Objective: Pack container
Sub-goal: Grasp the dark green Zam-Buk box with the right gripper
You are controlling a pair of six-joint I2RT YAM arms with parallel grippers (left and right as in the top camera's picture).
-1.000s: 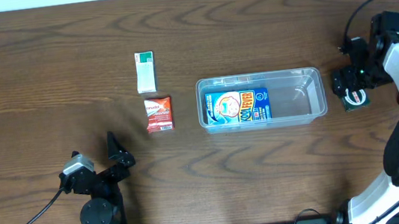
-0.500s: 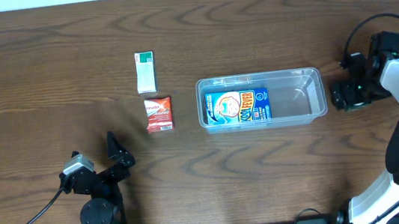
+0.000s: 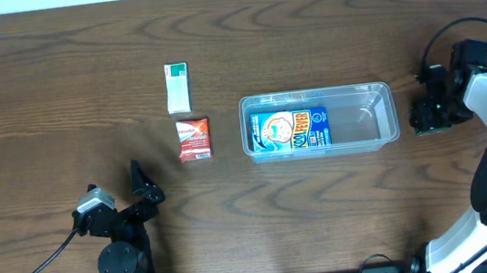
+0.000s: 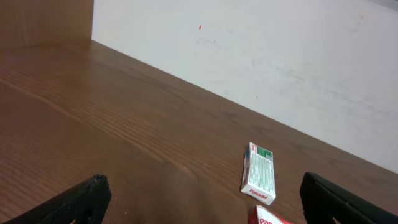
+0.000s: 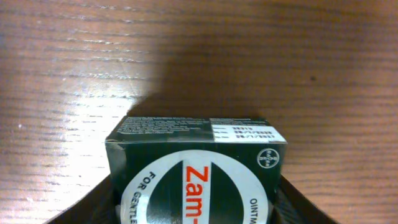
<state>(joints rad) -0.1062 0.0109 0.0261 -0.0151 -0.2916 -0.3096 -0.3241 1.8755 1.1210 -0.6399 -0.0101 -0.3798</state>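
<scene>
The clear container (image 3: 316,96) lies right of the table's middle with a blue box (image 3: 291,131) flat inside its left half. To its right, my right gripper (image 3: 430,115) is down on the table. In the right wrist view a dark green "Zam" ointment box (image 5: 199,158) sits between the jaws, and both fingers (image 5: 93,208) press against its sides. The arm hides that box in the overhead view. My left gripper (image 3: 145,184) rests open near the front left, holding nothing.
A green-and-white Panadol box (image 3: 178,87) and a red box (image 3: 194,138) lie left of the container. Both show ahead of the left gripper (image 4: 205,205): the green-and-white box (image 4: 259,173) and the red box (image 4: 270,216). A pale wall runs along the table's far edge.
The right gripper came down over the dark green box and its jaws closed in on the box's sides. The left arm stayed where it was.
</scene>
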